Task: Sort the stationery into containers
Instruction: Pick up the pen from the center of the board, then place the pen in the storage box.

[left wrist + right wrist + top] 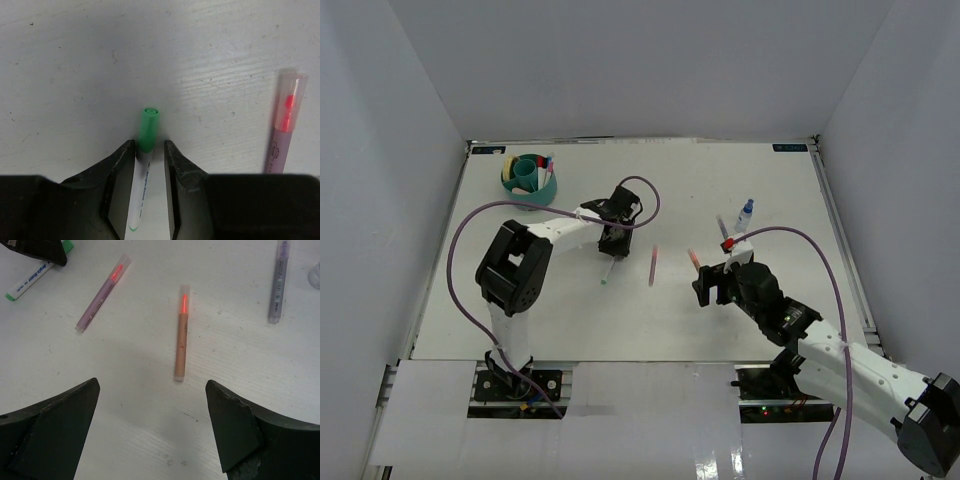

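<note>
Jaws on the left gripper [150,150] are sitting apart, one on each side of the green marker [141,172], which is lying flat on the counter [75,75]. A little gap is showing, so they are not squeezing it yet. Jaws on the right gripper [151,385] are spread wide and hanging over an orange pen [181,340], touching nothing. A pink pen [102,292] is lying near it. The teal organizer [535,196] is sitting at the far left of the counter, well apart from the green marker. It looks like the left arm is doing the picking-up step. Next it likely needs to close on the marker, lift it, carry it to the organizer and tip it upright so it drops into a compartment.
</note>
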Controlling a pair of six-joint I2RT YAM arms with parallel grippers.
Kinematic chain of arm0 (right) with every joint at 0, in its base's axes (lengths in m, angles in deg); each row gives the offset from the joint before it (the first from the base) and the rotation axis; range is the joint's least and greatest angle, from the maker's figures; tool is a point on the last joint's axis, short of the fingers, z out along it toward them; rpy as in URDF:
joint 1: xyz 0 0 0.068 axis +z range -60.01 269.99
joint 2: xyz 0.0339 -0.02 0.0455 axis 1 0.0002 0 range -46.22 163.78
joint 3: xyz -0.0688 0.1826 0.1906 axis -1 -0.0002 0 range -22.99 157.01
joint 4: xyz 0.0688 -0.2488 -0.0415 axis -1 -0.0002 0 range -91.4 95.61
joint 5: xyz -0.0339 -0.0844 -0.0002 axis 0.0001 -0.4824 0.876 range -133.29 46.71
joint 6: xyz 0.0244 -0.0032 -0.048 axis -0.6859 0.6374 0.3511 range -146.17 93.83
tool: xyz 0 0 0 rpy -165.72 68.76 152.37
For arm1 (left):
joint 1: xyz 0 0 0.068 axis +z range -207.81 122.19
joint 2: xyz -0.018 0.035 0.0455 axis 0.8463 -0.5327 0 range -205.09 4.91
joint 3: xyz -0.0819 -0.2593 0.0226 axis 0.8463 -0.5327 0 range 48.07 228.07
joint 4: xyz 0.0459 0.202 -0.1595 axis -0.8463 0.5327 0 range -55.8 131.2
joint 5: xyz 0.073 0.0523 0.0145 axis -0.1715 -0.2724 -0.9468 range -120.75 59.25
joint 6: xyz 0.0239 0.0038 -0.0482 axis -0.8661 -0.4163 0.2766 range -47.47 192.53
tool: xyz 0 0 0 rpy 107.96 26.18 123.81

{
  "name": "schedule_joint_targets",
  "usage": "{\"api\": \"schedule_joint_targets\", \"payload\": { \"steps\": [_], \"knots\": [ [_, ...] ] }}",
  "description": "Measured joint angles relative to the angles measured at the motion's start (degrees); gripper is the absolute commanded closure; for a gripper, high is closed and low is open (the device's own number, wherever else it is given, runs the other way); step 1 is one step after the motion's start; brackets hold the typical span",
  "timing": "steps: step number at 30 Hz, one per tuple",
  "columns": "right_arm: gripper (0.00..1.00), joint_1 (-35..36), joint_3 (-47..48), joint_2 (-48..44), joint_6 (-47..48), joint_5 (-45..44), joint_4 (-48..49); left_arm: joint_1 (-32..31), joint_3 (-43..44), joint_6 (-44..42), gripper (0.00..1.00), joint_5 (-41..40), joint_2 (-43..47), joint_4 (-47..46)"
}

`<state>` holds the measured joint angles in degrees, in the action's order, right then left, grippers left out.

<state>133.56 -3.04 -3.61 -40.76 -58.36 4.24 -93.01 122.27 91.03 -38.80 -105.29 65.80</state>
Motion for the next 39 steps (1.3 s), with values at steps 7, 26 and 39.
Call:
{"api": "schedule_joint_targets", "payload": {
  "steps": [7,26,39],
  "knots": [
    [0.07,-0.02,-0.15,-0.72,0.0,-0.02,-0.02,0.24,1.33,-0.04,0.78,0.33,-0.92,0.83],
    [0.07,-0.07,-0.17,-0.39,0.13,-0.22,-0.07,10.97,0.26,-6.67,0.92,-8.68,14.73,-18.62],
    [0.07,-0.07,-0.17,1.27,0.46,-0.5,-0.07,24.44,-5.88,-14.99,0.84,-10.19,15.04,-48.65]
  ]
}}
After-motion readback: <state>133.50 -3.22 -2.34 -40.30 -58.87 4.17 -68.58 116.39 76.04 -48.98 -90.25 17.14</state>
